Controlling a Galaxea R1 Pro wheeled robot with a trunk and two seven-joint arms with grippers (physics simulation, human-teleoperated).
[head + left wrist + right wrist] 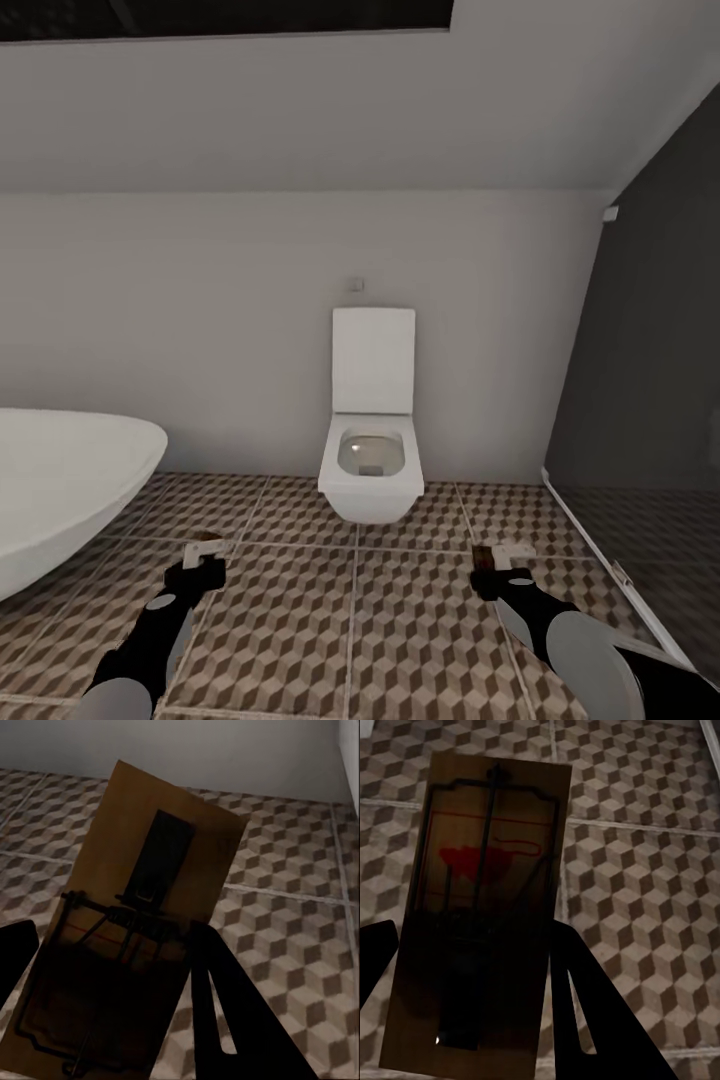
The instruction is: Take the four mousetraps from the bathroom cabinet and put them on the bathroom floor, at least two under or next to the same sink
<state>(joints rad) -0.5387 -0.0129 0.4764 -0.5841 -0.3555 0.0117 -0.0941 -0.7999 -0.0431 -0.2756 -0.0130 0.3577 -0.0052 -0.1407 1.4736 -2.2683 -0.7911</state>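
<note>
Two mousetraps, one clamped in the left gripper (205,562), one in the right gripper (500,566); carry level above bathroom floor (400,620) toward sink.

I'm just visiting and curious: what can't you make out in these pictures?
- Head view: bathtub cut off by the left edge.
- Head view: both mousetraps too small for detail; grippers cover part of them.
- Left wrist view: mousetrap lower end in shadow between dark fingers.
- Right wrist view: mousetrap lower end dark.
</note>
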